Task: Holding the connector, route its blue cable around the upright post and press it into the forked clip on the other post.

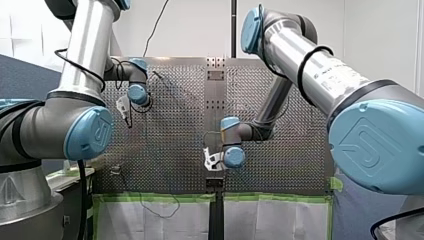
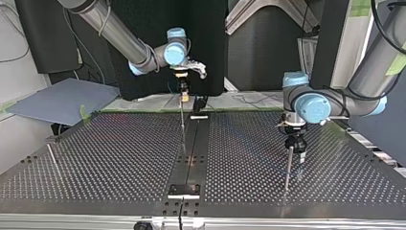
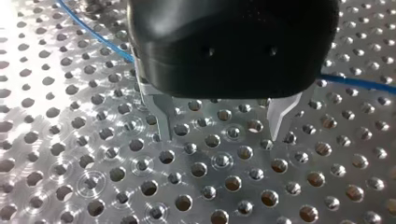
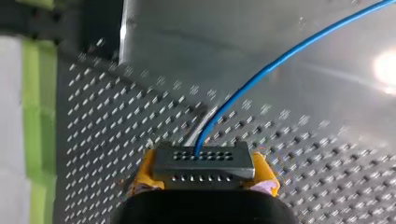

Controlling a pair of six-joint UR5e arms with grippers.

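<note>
The connector [image 4: 204, 163] is a dark grey block with rows of little holes. It sits right in my right gripper [image 4: 204, 171], pinched between the yellow pads [image 4: 145, 171] with one pad on each side, so that gripper is clamped tight on it. The blue cable [image 4: 280, 60] comes out of the connector's face ahead of the gripper. From there it arcs up and away to one side over the perforated bench [image 4: 107, 140], well clear of the pads.

From the camera across the bench, the right gripper hangs near the bench's far edge with a thin upright post [image 2: 182, 120] directly under it. I can't tell if they touch, and the cable is too thin to pick out there.

My left gripper [image 3: 222, 133] has its metal fingers [image 3: 161, 116] spread apart, with only bare bench holes showing between them. The blue cable runs behind the black gripper body, low over the bench, and pokes out on both sides of it. It's back toward the wrist, not between the fingers.

Across the bench, that left gripper points straight down with a second upright post [image 2: 288, 163] just under and beside it. Whether they're touching, I honestly can't say. The post top is too small to tell what's on it.
</note>
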